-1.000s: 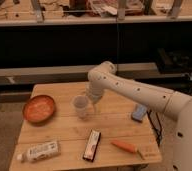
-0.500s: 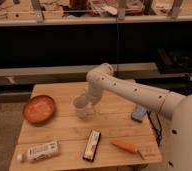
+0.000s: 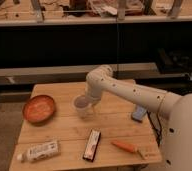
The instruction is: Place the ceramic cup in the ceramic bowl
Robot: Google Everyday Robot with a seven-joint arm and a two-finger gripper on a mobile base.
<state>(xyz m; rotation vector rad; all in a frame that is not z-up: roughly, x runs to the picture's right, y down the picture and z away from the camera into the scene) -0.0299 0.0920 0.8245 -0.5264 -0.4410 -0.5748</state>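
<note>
Gripper (image 3: 90, 99) spread wide at ceramic cup (image 3: 82, 107) rim, contact unclear. Cup upright on wooden table (image 3: 114, 125), right of ceramic bowl (image 3: 39, 109), apart. Since earlier frame: cup unmoved.

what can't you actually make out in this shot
Camera view: the end effector sits at the ceramic cup, but the wrist hides most of it; contact unclear.
Label on the bottle: too blurred to read.
The blue object near the table right edge: too blurred to identify.
The shelf items: cut off by the top edge.
</note>
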